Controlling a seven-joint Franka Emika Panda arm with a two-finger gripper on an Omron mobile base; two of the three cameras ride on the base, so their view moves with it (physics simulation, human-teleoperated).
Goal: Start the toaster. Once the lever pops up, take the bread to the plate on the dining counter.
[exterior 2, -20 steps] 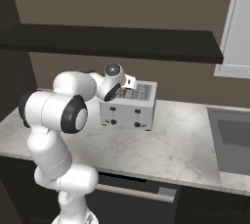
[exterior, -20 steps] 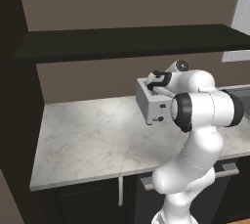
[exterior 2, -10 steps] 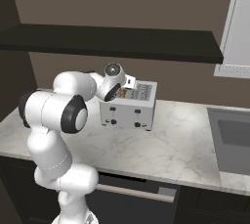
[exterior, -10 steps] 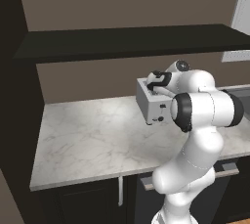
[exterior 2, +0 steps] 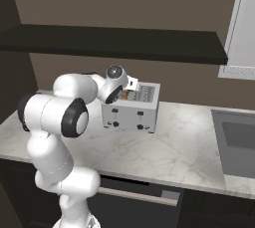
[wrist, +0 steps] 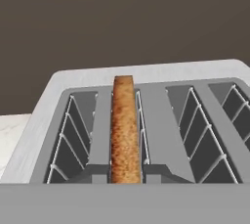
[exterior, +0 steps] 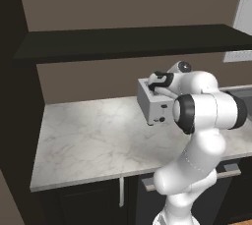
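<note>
Now, from the left base view, the white arm folds over the marble table [exterior: 88,140] and its tool [exterior: 158,82] hangs right above the toaster [exterior: 153,106], which sits toward the back edge at about 2 o'clock of the slab. The hand hides the slots, so the jaw spacing cannot be told here. A long dark shelf [exterior: 128,40] runs overhead, well above the toaster, and looks unlikely to hinder a straight lift.

Over to the right base view: the toaster [exterior 2: 132,107] shows its front face with small dark knobs and levers, and the tool [exterior 2: 127,85] hovers over its top left corner. A sliver of tan shows beneath the hand, likely the bread [exterior 2: 125,92]. At 3 o'clock a sink [exterior 2: 236,142] is let into the marble, well apart from the toaster.

Then the hand view, looking down into the slots: the bread [wrist: 125,130] stands upright on edge in the second slot from the left, its crust rising above the wire guides [wrist: 78,135]. It should be light, stiff, dry and crumbly, so a gentle pinch across the two flat faces near the top edge suits it. The wire guides and slot walls crowd both faces, leaving little room for the fingers; the jaws' spacing cannot be told.
</note>
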